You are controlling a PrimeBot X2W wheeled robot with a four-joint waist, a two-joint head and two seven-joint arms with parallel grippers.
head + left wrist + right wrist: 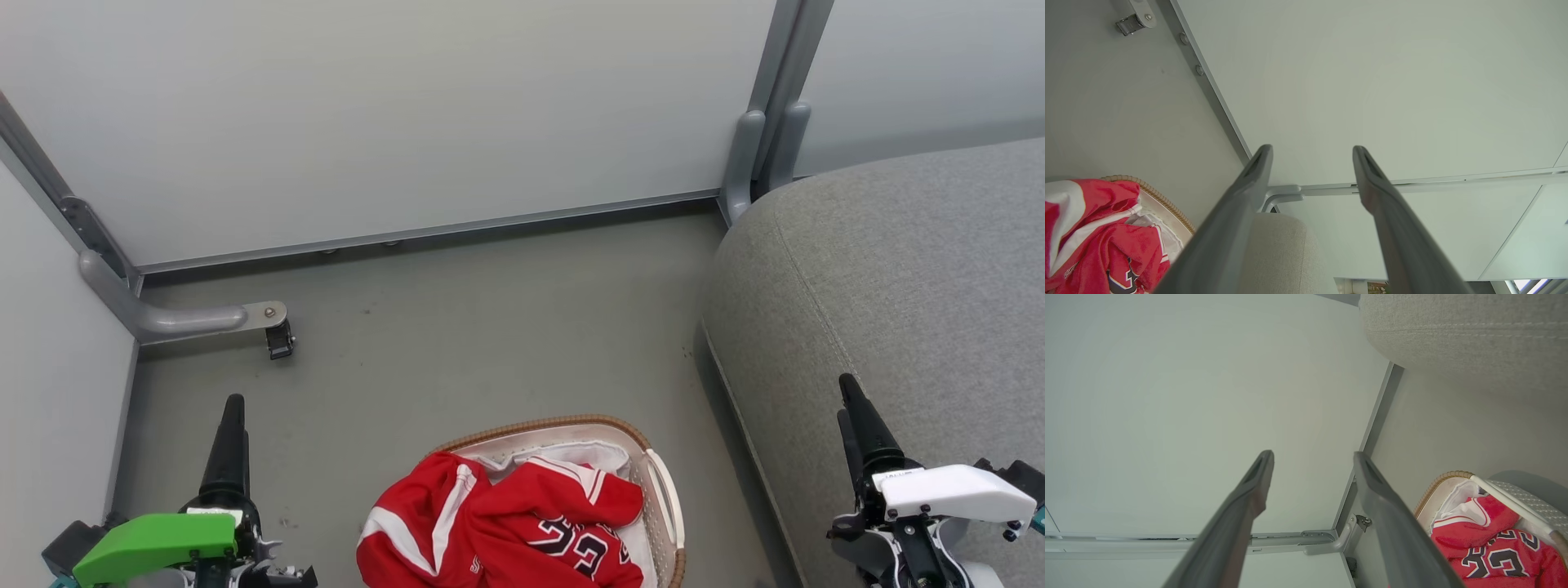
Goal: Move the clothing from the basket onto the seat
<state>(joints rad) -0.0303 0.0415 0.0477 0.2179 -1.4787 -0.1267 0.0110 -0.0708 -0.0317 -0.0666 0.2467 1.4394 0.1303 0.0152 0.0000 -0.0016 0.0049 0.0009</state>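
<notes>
The clothing (506,523), red jerseys with white trim and black numerals, lies heaped in the basket (555,425) at the bottom centre of the head view, one part spilling over its left rim. A white liner shows under it. The grey seat (898,269) fills the right side. My left gripper (234,404) hangs open left of the basket, above the floor. My right gripper (849,388) is open over the seat's front edge. The left wrist view shows the gripper (1312,149) empty, with the clothing (1098,228), basket rim (1163,200) and seat (1278,249). The right wrist view has the gripper (1313,454) empty, the clothing (1490,547) and the seat (1453,330).
White partition panels (408,114) wall in the back and left. A metal foot with a caster (277,339) juts onto the grey floor (490,327) at the left, and a grey post (759,155) stands by the seat's far corner.
</notes>
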